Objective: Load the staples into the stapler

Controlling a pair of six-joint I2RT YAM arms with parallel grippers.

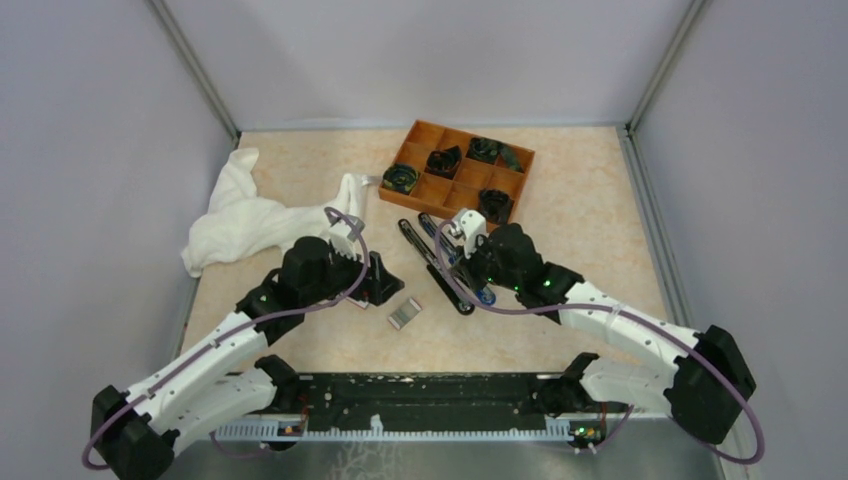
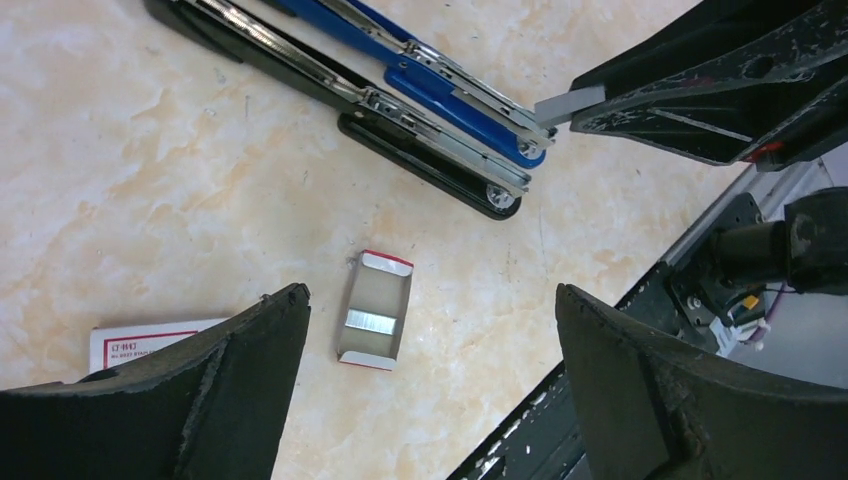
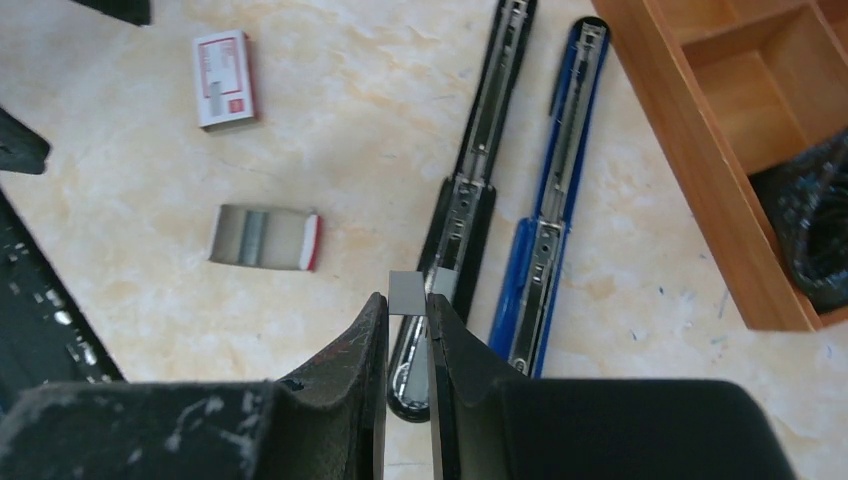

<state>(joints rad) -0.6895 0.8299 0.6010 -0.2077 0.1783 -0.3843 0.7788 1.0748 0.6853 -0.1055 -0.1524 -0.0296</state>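
Beige marbled tabletop (image 1: 600, 200) held the black stapler (image 3: 470, 190), opened flat. Overhead hid what the right wrist view showed: the right gripper (image 3: 406, 305) clamped on staples (image 3: 406, 290) by the stapler's hinge end. Nearby, the left gripper (image 2: 428, 295) gaped empty.

The right gripper (image 3: 407, 318) pinches a grey staples block (image 3: 407, 293) above the open black stapler (image 3: 478, 170). A blue stapler (image 3: 556, 190) lies just beside it, open too.
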